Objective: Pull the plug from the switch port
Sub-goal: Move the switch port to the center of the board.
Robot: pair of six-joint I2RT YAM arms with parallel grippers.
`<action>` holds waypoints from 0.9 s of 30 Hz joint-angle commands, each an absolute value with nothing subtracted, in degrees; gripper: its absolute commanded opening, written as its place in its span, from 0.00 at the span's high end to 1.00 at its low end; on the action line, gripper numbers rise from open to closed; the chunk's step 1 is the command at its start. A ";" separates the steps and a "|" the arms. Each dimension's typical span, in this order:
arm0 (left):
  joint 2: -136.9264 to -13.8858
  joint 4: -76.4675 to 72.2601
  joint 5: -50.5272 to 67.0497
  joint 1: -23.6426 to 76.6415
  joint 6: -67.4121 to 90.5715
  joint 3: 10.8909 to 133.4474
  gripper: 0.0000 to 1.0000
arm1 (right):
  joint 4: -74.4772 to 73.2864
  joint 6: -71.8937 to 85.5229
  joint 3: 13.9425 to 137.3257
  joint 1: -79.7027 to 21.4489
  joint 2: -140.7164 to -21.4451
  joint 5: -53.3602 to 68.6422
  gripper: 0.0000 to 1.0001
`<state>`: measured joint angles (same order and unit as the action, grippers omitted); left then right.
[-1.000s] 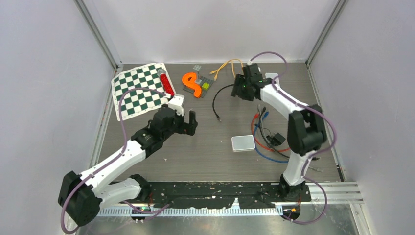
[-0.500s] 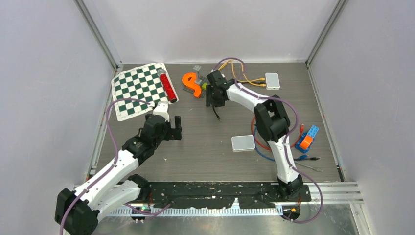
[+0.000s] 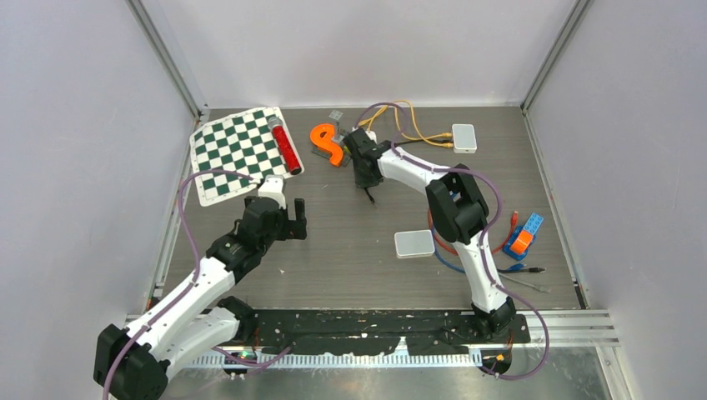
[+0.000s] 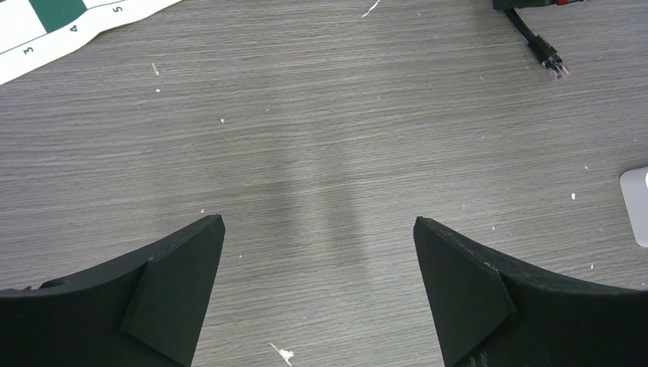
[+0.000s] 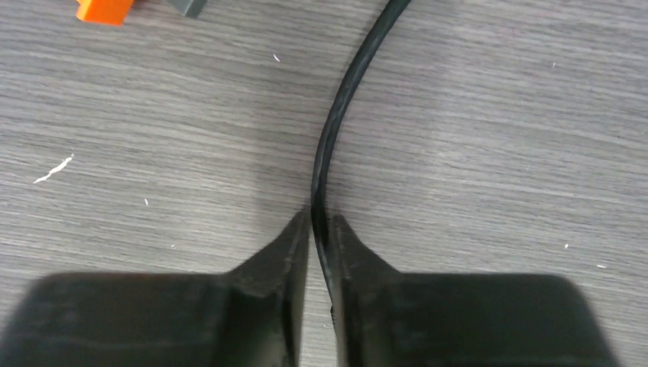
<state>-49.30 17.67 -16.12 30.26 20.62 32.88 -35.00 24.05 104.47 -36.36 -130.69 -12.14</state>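
Observation:
A small white box, the switch [image 3: 463, 137], lies at the back right with a yellow cable [image 3: 413, 125] whose plug [image 3: 448, 143] sits in its left side. My right gripper [image 3: 365, 173] is left of it, low over the table, its jaws shut on a black cable [image 5: 336, 115] plugged into the switch; the right wrist view shows the cable pinched at my right gripper's [image 5: 319, 218] tips. That cable's free plug [image 4: 552, 63] lies on the table just nearer. My left gripper [image 4: 319, 229] hangs wide open over bare table, its place in the top view [image 3: 283, 218] being left of centre.
A checkered mat [image 3: 238, 150] with a red cylinder [image 3: 285, 146] lies at the back left. An orange S-shaped piece [image 3: 327, 143] and grey bricks [image 3: 338, 117] sit beside my right gripper. A second white box [image 3: 414, 243], red and blue cables [image 3: 446, 250] and toy bricks [image 3: 523, 235] lie right.
My right arm moved a short way left and nearer, over the black cable, dropped onto it and closed its jaws. My left arm drew back a little toward the near left, still open.

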 commanded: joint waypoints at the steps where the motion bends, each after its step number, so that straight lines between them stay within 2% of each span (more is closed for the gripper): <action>1: -48.42 16.96 -17.31 29.81 21.05 32.54 0.00 | -37.09 21.21 101.85 -37.10 -128.65 -12.69 0.84; 3: -48.55 16.80 -17.27 29.75 21.09 32.41 0.00 | -36.18 20.32 98.96 -37.68 -126.80 -12.51 0.92; 6: -48.90 16.66 -16.99 29.62 21.18 32.36 0.00 | -32.84 20.73 93.19 -38.51 -124.29 -11.79 0.95; 14: -49.49 16.15 -16.15 29.28 21.17 32.10 0.00 | -20.35 24.81 69.52 -41.61 -110.14 -3.88 0.95; 27: -49.97 15.99 -15.03 29.00 21.53 32.02 0.01 | -18.59 24.83 58.53 -52.37 -100.13 1.44 0.88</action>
<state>-50.02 17.63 -15.33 29.36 20.71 32.40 -16.64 24.25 60.75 -50.13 -102.69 -2.61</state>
